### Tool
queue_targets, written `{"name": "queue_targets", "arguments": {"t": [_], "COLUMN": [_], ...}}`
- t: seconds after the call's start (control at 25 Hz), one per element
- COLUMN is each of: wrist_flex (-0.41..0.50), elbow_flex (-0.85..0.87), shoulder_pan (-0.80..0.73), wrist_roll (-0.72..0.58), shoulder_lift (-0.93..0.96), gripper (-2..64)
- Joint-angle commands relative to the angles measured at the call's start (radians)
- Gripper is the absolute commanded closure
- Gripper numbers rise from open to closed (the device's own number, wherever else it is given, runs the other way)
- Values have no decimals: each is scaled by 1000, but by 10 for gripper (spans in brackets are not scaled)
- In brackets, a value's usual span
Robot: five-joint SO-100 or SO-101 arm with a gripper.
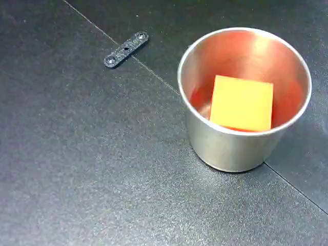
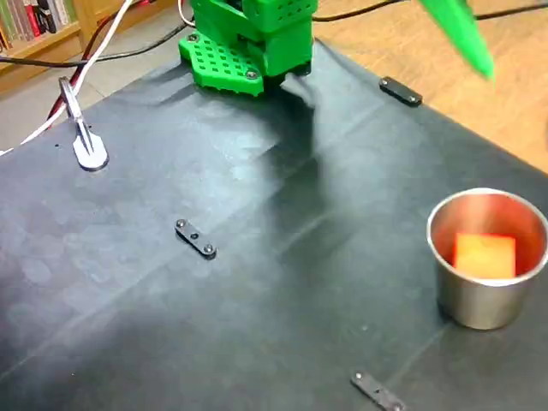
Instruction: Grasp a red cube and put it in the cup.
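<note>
I see the red cube [image 1: 242, 103] lying inside the cup [image 1: 233, 146], tilted a little, with its pale orange top face up and its red glow reflected on the shiny inner wall. In both fixed views the cup stands upright on the black mat [image 1: 77, 169] that covers the desk. In a fixed view the cup [image 2: 484, 300] sits near the right edge of the mat, with the cube [image 2: 485, 255] visible below its rim.

The green arm base [image 2: 248, 43] stands at the far edge of the mat, well apart from the cup. A blurred green part of the arm [image 2: 458, 34] shows at the top right of that view, above the wooden floor; I cannot tell whether the pincer is released or clenched, since its fingers are not clear.

A small black bracket [image 1: 126, 49] lies on a seam of the mat, to the left of the cup and apart from it. A metal clamp [image 2: 84, 137] stands near the mat's far left corner.
</note>
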Motion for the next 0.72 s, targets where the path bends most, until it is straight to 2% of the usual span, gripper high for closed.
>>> {"name": "queue_targets", "arguments": {"t": [0.0,0.16,0.32,0.4,0.56,0.68], "wrist_flex": [6,8,26,101,316,416], "elbow_flex": [-3,-3,-2,-2,-2,-2], "shoulder_pan": [-21,-23,-23,-25,-25,-25], "wrist_roll": [91,293,376,379,379,379], "shoulder_lift": [114,229,353,405,482,543], "gripper": [319,320,320,320,320,320]}}
